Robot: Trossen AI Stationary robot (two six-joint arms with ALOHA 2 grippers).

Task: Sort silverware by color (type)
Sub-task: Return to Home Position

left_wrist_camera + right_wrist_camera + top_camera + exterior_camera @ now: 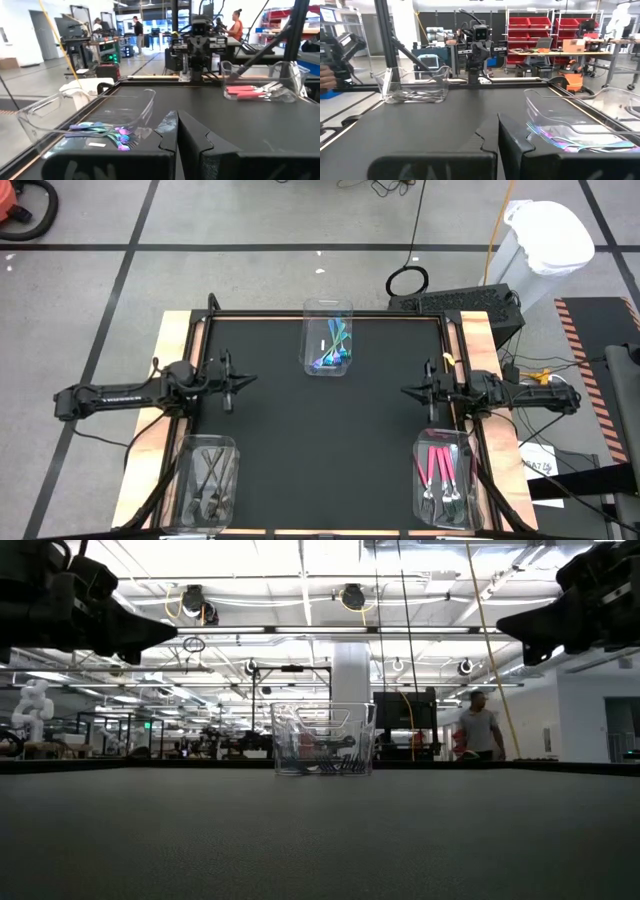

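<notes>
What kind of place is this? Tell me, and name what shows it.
Most likely a robotics lab or workshop: shelves of red bins stand beyond the table, a white humanoid-looking figure stands far off, and a person stands behind. The left arm and right arm rest at the table's sides.

Teal-handled utensils [331,350]: small bundle, blue-purple sheen, lying crossed in the far bin [310,330], far centre of the desk [320,440].

Silver-grey utensils [210,477]: several, lying roughly lengthwise in the left bin [186,470], near left corner.

Pink-handled utensils [443,468]: side by side, silver heads toward the near edge, in the right bin [420,448], near right corner.
</notes>
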